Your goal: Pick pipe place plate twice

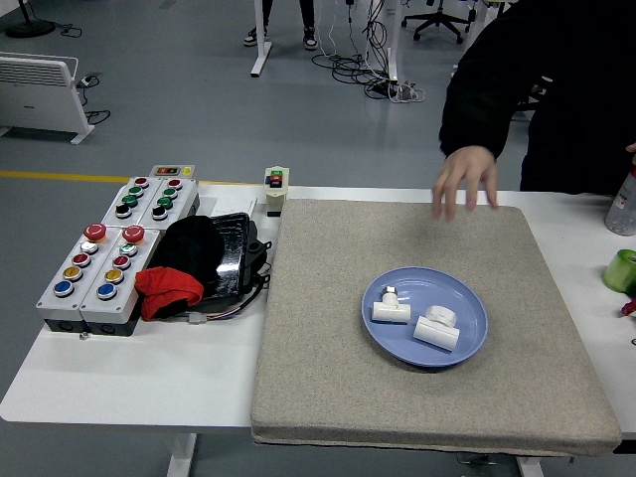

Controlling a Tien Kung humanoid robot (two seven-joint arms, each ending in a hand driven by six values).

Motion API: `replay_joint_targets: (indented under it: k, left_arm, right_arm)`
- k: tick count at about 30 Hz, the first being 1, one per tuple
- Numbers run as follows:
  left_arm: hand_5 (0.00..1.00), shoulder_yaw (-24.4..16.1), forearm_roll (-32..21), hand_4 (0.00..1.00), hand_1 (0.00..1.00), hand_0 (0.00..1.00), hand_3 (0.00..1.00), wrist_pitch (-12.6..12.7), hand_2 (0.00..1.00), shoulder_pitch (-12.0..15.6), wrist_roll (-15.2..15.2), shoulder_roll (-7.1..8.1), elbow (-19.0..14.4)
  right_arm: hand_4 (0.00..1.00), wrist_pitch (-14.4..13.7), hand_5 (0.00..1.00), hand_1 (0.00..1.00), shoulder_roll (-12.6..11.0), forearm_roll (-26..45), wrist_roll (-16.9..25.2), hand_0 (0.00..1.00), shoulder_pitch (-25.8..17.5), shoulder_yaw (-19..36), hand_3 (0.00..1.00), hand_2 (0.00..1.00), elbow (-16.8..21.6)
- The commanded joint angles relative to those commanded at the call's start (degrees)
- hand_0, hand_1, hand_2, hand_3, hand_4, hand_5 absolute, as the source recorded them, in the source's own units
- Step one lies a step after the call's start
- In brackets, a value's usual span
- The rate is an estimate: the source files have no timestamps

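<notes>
Both white pipe fittings [392, 309] [437, 329] were found lying in the blue plate [467, 298] on the grey mat [328, 378]. No robot hand was in view, so its state could not be told. A person's hand [464, 181] was reaching in over the mat's far edge; disturbance of the plate was judged possible.

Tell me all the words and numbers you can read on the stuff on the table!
None can be read.
Button boxes: coloured buttons, any labels too small to tell.
Small switch box: red and green parts, no lettering clear.
White pipe pieces on the blue plate: no print visible.
Green roll and the bottle at the right edge: print, if any, too blurred.
</notes>
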Motion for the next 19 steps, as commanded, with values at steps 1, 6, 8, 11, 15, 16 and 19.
replay_joint_targets:
  k: [1, 6, 8, 11, 15, 16, 19]
  left_arm:
    - [0.998, 0.0, 0.0, 0.352, 0.689, 0.698, 0.662, 0.0, 0.715, 0.0, 0.0, 0.0, 0.0]
    - [0.998, 0.1, 0.0, 0.352, 0.689, 0.698, 0.662, 0.1, 0.715, 0.3, 0.0, 0.03, 0.0]
    - [0.998, 0.1, -0.1, 0.352, 0.689, 0.699, 0.662, 0.1, 0.714, 0.3, 0.0, 0.06, 0.0]
    - [0.998, 0.3, -0.1, 0.352, 0.689, 0.699, 0.662, 0.1, 0.714, 0.4, 0.1, 0.05, 0.0]
    - [0.998, 0.1, 0.1, 0.352, 0.689, 0.698, 0.662, 0.1, 0.715, 0.4, 0.1, 0.1, -0.1]
    - [0.998, 0.0, 0.1, 0.352, 0.689, 0.698, 0.662, 0.1, 0.715, 0.4, 0.1, 0.11, -0.1]
    - [0.998, -0.2, 0.2, 0.352, 0.689, 0.698, 0.662, 0.1, 0.715, 0.3, 0.1, 0.12, -0.1]
  right_arm:
    - [0.571, 0.0, 0.624, 0.789, 0.0, 0.0, 0.0, 0.839, 0.0, 0.0, 0.83, 0.865, 0.0]
    - [0.571, -0.3, 0.624, 0.789, 0.1, 0.0, -0.2, 0.839, -0.1, -0.4, 0.83, 0.865, -0.1]
    - [0.563, -0.7, 0.637, 0.784, 0.1, 0.2, -0.2, 0.836, 0.0, -0.6, 0.829, 0.86, -0.2]
    - [0.563, -0.8, 0.637, 0.784, 0.4, 0.2, -0.1, 0.836, 0.3, -0.9, 0.829, 0.86, -0.2]
    - [0.56, -0.9, 0.647, 0.781, 0.5, 0.2, -0.1, 0.833, 0.3, -0.9, 0.829, 0.86, -0.2]
    - [0.56, -1.0, 0.647, 0.781, 0.4, 0.2, -0.1, 0.833, 0.3, -0.8, 0.829, 0.86, -0.2]
    - [0.56, -1.0, 0.647, 0.781, 0.5, 0.2, -0.1, 0.833, 0.3, -0.7, 0.829, 0.86, -0.1]
